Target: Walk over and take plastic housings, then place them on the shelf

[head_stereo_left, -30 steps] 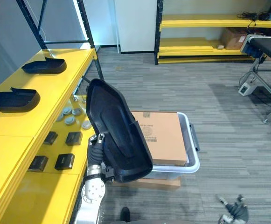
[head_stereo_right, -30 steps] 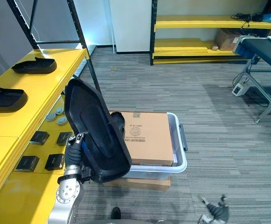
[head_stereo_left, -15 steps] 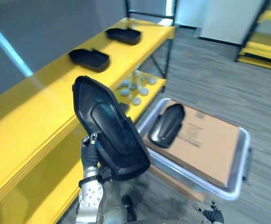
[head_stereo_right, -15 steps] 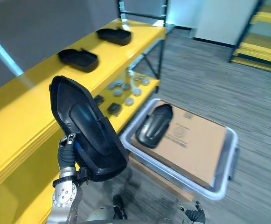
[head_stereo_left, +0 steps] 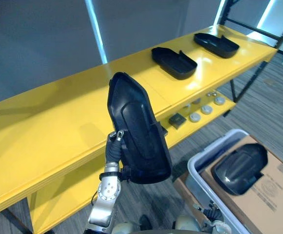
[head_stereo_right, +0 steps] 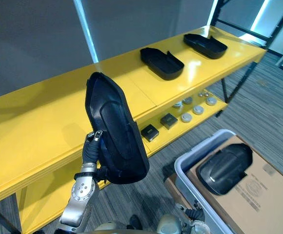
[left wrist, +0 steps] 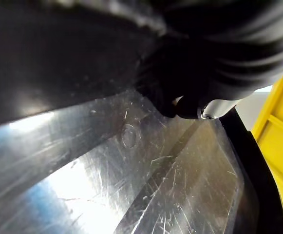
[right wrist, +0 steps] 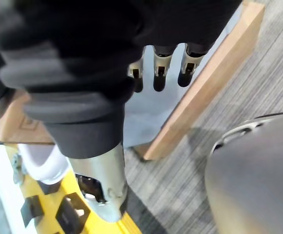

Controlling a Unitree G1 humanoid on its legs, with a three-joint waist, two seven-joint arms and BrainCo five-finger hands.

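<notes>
Left hand [head_stereo_left: 114, 148]: raised in front of the shelf, with its fingers clamped on the left long edge of the held housing [head_stereo_left: 139, 131], about midway up. The left wrist view shows a dark fingertip pressed against the glossy inner face.
Held housing: upright, long axis nearly vertical, above the front edge of the yellow shelf [head_stereo_left: 48, 131] and not touching it.
Right hand [right wrist: 160, 66]: low at the robot's side, fingers hanging straight, holding nothing.
Nearer shelved housing [head_stereo_left: 174, 62]: lies open side up on the shelf top, well apart from the held one.
Farther shelved housing [head_stereo_left: 216, 44]: lies beyond it on the same top.
Boxed housing [head_stereo_left: 238, 168]: rests on the cardboard box [head_stereo_left: 273, 200] inside the grey bin [head_stereo_left: 207, 151].
Risk, grip: the hold sits on one long side of a tall, smooth shell, so a quick tilt toward the shelf would likely let it pivot or slip from the fingers.
Risk, edge: if lowered too near the front lip, the shell could catch the edge, or rest half off and tip to the floor.
Risk, lower tier [head_stereo_left: 177, 120]: a drop here could strike the small parts laid out there.
Risk, spacing: if set too far along, it could knock the nearer shelved housing.
</notes>
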